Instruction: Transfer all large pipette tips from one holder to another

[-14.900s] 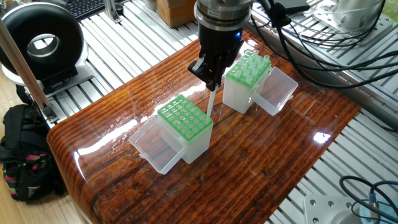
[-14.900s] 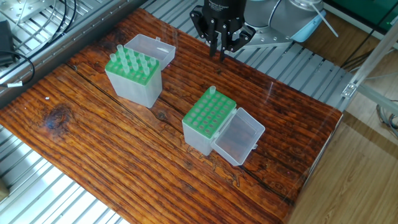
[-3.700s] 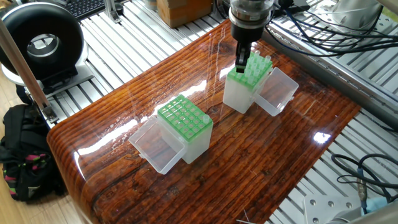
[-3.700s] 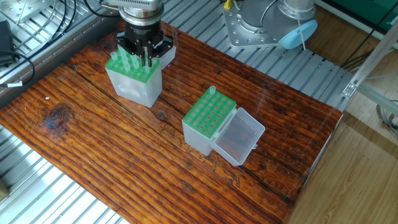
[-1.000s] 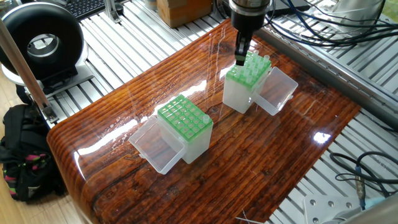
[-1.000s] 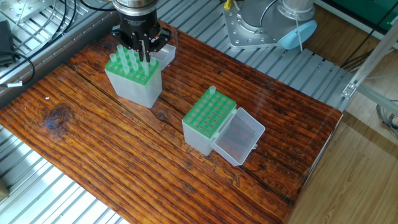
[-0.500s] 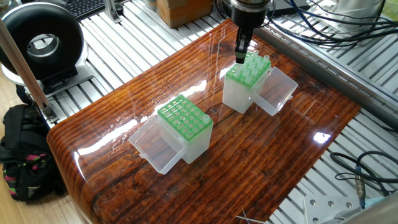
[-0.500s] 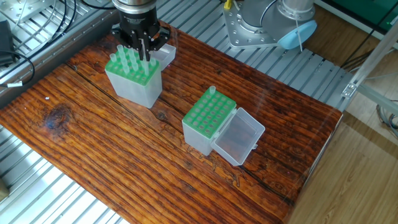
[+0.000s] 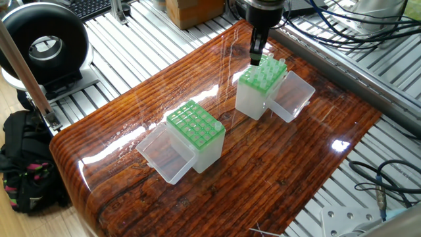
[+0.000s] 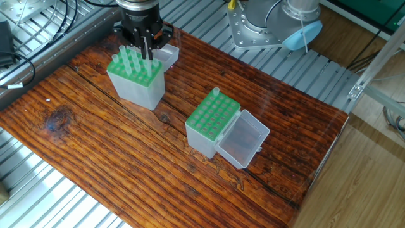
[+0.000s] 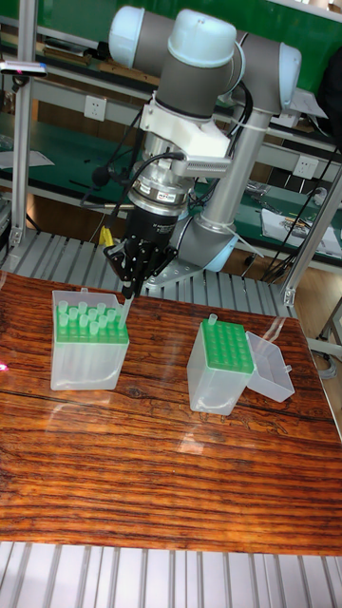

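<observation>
The arm's upper part is cut off in both fixed views, and the gripper [image 10: 146,45] is seen only as dark fingers hanging over the partly filled rack [image 10: 135,79]; whether a tip is pinched between the jaws cannot be told, since the fingertips sit close together and whatever lies between them is too small and dark to make out. In the tall fixed view the gripper [image 11: 128,285] is seen just above the rack's corner nearest the arm's base, with a pale sliver below the fingertips that may be a tip, though it is not clear. The large pipette tips [image 9: 268,68] are held upright in this rack's green grid, long axes vertical, round open tops up, points hidden inside the translucent box. The rack stands near one long edge of the tabletop [image 10: 114,158], its clear lid [image 9: 293,97] hinged open beside it. The second rack [image 9: 195,135] is set well apart, nearer the tabletop's middle, its lid [image 10: 243,140] also folded open. A single tip [image 10: 216,92] is seen standing upright at one corner of its grid; the other holes appear unfilled.
</observation>
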Robot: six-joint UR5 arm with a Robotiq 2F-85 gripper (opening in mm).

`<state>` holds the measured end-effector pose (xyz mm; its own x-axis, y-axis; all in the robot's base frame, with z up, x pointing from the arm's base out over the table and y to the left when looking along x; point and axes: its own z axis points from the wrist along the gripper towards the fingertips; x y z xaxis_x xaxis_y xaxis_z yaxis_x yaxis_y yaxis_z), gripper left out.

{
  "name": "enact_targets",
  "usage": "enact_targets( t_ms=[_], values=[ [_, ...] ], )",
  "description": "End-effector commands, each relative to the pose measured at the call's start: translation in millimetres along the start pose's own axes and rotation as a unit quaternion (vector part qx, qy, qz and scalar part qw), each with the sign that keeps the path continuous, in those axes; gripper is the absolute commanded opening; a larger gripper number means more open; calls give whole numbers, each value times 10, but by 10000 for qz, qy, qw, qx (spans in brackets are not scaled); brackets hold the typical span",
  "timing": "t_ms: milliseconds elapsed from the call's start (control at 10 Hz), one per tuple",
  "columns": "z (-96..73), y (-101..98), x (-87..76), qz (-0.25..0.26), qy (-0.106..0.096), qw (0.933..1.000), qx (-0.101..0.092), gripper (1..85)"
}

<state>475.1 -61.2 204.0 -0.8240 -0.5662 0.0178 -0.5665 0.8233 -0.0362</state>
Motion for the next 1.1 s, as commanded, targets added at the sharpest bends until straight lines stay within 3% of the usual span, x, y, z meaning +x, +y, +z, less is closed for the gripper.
enact_targets(
  t_ms=[0, 1000],
  values=[
    [-73, 25, 3, 1, -15, 10000, -78, 140],
    [-199, 4, -18, 32, 134, 9999, -78, 130]
  ],
)
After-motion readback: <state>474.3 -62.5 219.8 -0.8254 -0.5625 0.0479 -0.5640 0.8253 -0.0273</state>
